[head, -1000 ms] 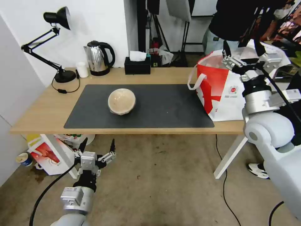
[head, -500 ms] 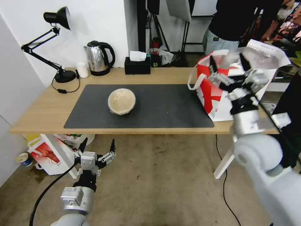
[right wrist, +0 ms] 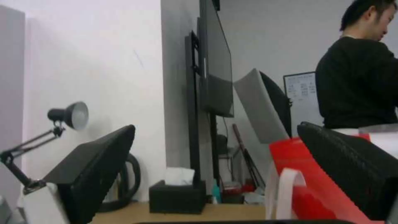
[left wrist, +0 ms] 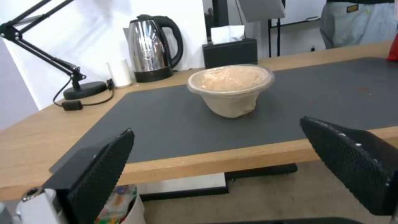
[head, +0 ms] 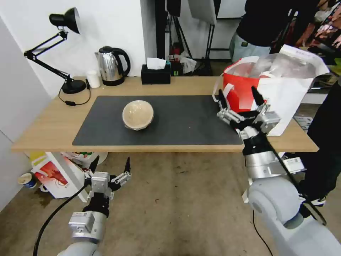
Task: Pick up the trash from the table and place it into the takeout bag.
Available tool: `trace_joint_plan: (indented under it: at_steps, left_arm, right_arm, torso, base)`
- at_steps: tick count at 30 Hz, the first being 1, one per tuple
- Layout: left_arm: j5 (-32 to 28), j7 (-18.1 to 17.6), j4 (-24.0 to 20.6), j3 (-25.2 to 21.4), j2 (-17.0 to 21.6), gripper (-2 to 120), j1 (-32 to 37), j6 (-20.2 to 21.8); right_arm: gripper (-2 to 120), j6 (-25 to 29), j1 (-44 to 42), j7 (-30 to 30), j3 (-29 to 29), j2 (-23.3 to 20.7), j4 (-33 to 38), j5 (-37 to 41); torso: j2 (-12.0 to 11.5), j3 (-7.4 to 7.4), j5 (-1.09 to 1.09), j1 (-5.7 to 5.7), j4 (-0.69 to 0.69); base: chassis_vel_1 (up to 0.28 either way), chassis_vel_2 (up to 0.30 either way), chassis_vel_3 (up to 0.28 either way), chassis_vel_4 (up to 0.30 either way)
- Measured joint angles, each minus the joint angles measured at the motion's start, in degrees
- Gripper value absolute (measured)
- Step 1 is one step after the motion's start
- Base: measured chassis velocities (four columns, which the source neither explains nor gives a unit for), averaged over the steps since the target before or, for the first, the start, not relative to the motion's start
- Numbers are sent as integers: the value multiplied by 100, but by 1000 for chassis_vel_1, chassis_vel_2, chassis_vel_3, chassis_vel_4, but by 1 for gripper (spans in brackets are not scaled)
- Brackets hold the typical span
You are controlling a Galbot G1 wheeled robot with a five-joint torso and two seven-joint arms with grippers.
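The head camera looks forward and down from above the near edge of the worktop [head: 42,131], taking in its whole length and the floor in front. The left wrist camera sits low, just above worktop level, close to the near edge, facing across the mat toward the back wall, with the paper bowl [left wrist: 230,88] near. The right wrist camera sits near the bag [right wrist: 327,183], aimed level and slightly upward at the wall. All three views share the lamp [head: 64,21], the kettle [head: 112,65] and the tissue box [head: 155,74].
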Motion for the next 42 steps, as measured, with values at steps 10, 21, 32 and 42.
trace_joint_plan:
  at_steps: [10,21,32,42]
  left_arm:
    - [0,0,0,0,0,100,1,0]
    - [0,0,0,0,0,100,0,0]
    - [0,0,0,0,0,100,0,0]
    - [0,0,0,0,0,100,0,0]
  right_arm:
    - [100,159,-379,322,-71,10,-143,-473]
    - [100,343,-886,729,-143,-15,-215,-911]
    - [100,600,-1430,1089,-317,-34,-368,-1407]
    - [100,643,-1650,1358,-584,-57,-504,-1831]
  torso:
    - [0,0,0,-1,0]
    - [0,0,0,0,1]
    - [-1,0,0,-1,0]
    - [-2,1,0,-1,0]
  base:
    - [0,0,0,0]
    - [0,0,0,0]
    - [0,0,0,0]
    - [0,0,0,0]
